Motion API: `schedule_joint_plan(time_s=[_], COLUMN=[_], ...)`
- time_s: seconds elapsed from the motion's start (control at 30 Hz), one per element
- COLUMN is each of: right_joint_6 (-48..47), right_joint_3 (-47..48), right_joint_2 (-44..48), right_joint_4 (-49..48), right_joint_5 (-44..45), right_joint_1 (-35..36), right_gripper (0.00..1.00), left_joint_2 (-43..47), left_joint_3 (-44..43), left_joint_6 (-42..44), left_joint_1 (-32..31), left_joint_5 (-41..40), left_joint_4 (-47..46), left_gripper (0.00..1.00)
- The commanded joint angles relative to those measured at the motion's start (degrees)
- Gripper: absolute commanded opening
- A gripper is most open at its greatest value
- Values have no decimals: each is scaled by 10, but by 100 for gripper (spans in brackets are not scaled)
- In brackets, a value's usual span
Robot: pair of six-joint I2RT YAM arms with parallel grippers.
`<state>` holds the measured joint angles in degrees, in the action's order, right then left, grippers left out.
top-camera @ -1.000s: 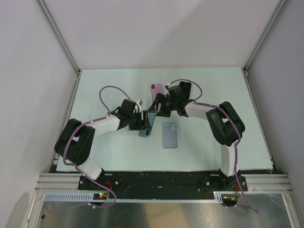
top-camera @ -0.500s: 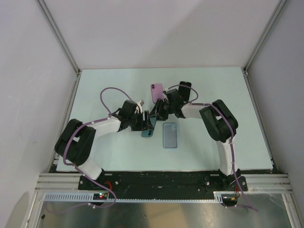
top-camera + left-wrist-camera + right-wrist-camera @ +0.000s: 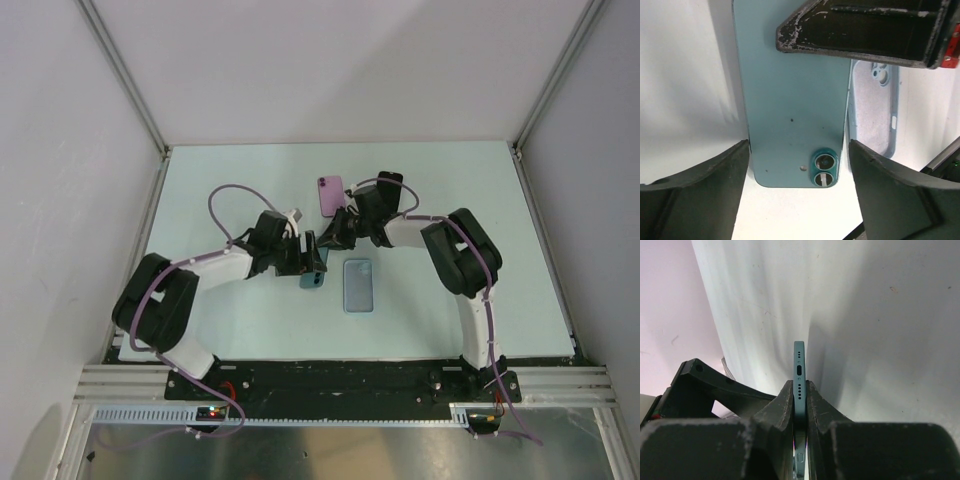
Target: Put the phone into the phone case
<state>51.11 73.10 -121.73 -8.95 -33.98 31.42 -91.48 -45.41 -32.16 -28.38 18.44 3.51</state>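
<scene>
Right gripper [image 3: 799, 390] jaws pinch the teal phone [image 3: 795, 110] across its two faces, port end sticking out. Left gripper [image 3: 797, 150] jaws are spread and flank its long edges; we read this as a handoff so one arm can angle it. The phone is held tilted mid-scene, and we can't tell if it is lifted off the table [image 3: 230, 180]. The pale blue phone case [image 3: 358, 285] lies inside-up at 4 o'clock from it, ready. A purple phone [image 3: 331, 194] lies at 12 o'clock.
</scene>
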Motion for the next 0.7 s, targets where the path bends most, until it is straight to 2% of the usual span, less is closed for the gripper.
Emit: schedule_joint_plan(time_s=[0.0, 0.17, 0.37, 0.53, 0.67], right_joint_6=[-8, -39, -15, 30, 86], right_joint_3=[23, 22, 20, 21, 21], right_joint_2=[23, 59, 105, 164, 189], right_joint_4=[-50, -45, 42, 164, 223], right_joint_5=[-51, -82, -47, 53, 88], right_joint_1=[-10, -25, -44, -34, -36], right_gripper=[0, 0, 0, 0, 0], left_joint_2=[62, 120, 180, 192, 201], left_joint_3=[8, 4, 9, -25, -38], left_joint_6=[-13, -17, -3, 46, 85], left_joint_1=[-8, -7, -17, -85, -143], left_joint_5=[8, -15, -76, -179, -289], left_joint_4=[-18, 6, 22, 59, 68], left_gripper=[87, 90, 90, 89, 87])
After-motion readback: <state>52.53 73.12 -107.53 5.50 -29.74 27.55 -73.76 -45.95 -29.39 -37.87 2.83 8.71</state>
